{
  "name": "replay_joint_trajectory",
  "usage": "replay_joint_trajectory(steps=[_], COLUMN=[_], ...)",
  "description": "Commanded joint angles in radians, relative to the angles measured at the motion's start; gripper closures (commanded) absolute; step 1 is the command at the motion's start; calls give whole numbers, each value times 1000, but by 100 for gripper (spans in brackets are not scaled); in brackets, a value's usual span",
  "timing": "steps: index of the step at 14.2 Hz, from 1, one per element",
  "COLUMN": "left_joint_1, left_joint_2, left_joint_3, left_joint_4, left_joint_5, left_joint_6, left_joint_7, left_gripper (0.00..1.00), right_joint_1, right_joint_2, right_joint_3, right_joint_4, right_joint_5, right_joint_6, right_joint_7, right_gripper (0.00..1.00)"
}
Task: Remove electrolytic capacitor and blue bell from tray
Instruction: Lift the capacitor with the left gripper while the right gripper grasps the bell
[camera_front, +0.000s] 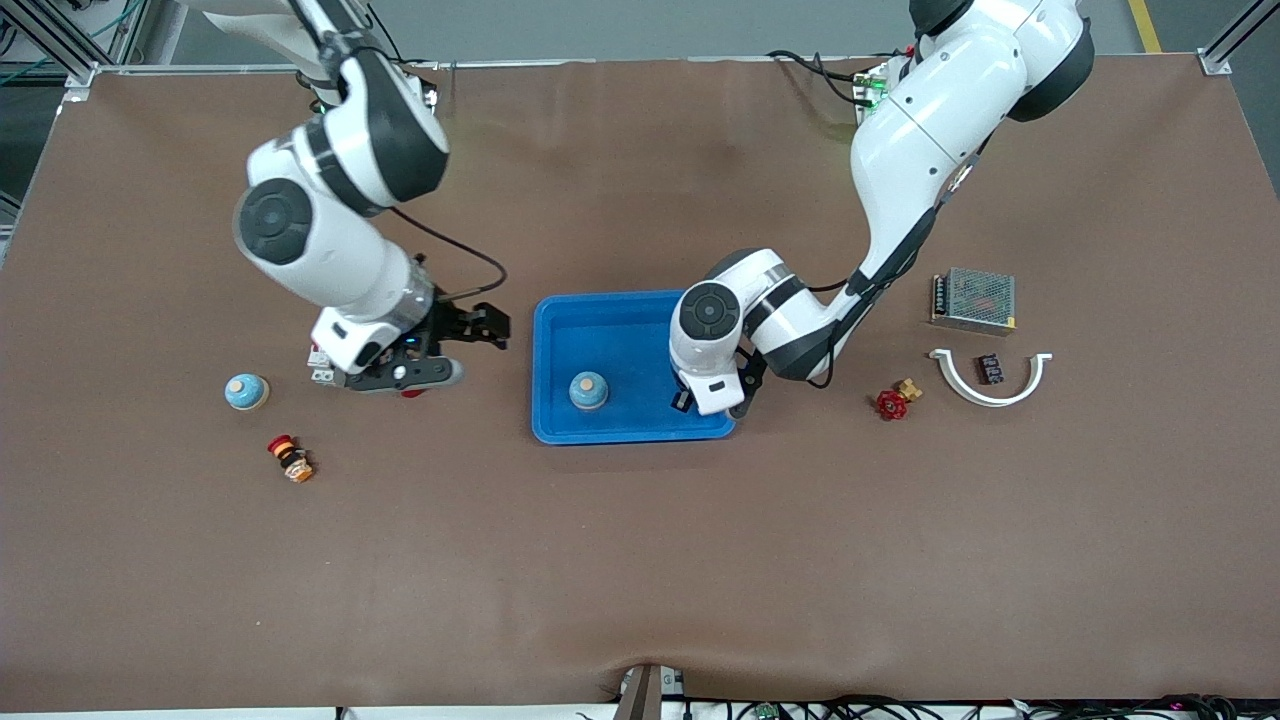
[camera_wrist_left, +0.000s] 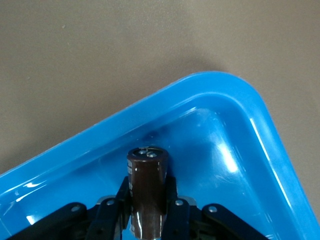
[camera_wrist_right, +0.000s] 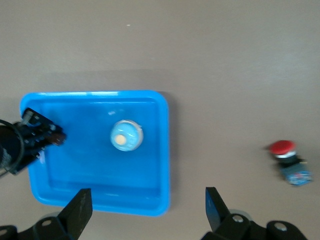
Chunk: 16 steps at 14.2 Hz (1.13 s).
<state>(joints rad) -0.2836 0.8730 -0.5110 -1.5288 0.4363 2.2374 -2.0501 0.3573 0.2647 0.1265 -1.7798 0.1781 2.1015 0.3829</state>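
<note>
Left hand (camera_wrist_left: 148, 220) clamps the capacitor (camera_wrist_left: 147, 192) inside the blue tray (camera_front: 600, 325), its long axis along the fingers, terminal end toward a tray corner; one bell (camera_front: 588, 390) sits in the tray; right hand (camera_front: 440, 345) hovers wide open beside the tray, over the counter (camera_front: 640, 560).

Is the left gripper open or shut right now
Shut: in the left wrist view the left gripper clamps a brown capacitor over the blue tray.

No legible text or labels anywhere.
</note>
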Motion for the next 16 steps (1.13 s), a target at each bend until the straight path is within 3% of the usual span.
replay_joint_trajectory(steps=[1,5,11,16], left_joint_1=[-14,-8,49,155], left_joint_2=[0,-25,-98,-172], left_joint_3=[11,9,-10,-37], left_joint_4=[21,45,48,44], left_joint_5=[1,5,-10,-11], left_joint_6=[5,-10,-145,-312], left_joint_7=[4,22,128,365], left_gripper=[100,100,100,100], right_joint_1=[72,130,193,226], right_joint_2=[37,111,235,315], right_joint_3=[-15,-19,-25,-31], right_joint_4=[-18,-18,-17,-10], right_joint_5=[17,0,-29,-147], right_joint_6=[93,204,377,446], right_joint_7=[106,181,257,352], right_gripper=[0,0,0,0])
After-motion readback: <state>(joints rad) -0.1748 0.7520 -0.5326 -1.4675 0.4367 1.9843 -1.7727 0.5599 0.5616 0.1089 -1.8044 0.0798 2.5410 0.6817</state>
